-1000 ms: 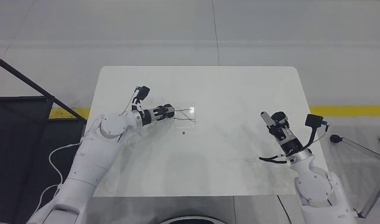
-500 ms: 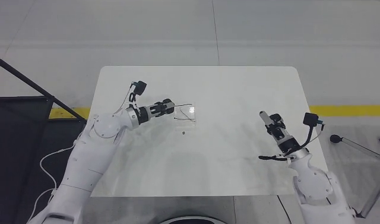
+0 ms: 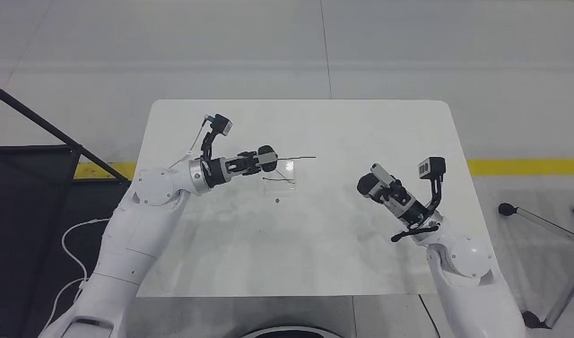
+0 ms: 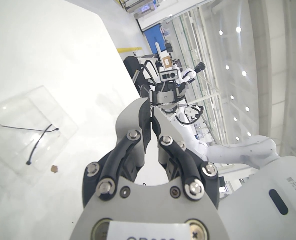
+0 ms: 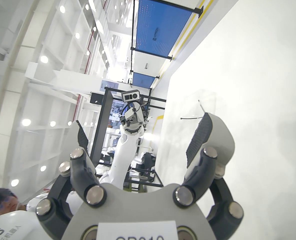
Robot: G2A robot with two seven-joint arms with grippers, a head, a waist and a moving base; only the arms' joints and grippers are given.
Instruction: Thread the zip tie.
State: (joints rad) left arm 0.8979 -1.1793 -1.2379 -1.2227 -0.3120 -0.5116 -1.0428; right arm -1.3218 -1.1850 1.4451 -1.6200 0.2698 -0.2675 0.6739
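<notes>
My left gripper (image 3: 267, 156) hangs above the clear tray (image 3: 289, 182) at the table's middle left, shut on a thin black zip tie (image 3: 298, 158) that sticks out to the right past the tray. Its jaws are pressed together in the left wrist view, gripper (image 4: 150, 112). Two more black zip ties (image 4: 36, 139) lie crossed in the tray (image 4: 15, 108). My right gripper (image 3: 369, 182) is open and holds nothing, a short way right of the tie's free end and pointing toward it. In the right wrist view, the gripper (image 5: 143, 123) faces the left arm and the tray (image 5: 208, 98).
A small brown scrap (image 3: 280, 199) lies on the white table (image 3: 359, 248) just in front of the tray. The table's rounded edges lie well away from both grippers. A black frame stands off the table's left side.
My left gripper has lifted a zip tie out of the tray and moved right with it. My right arm has swung left toward the table's middle.
</notes>
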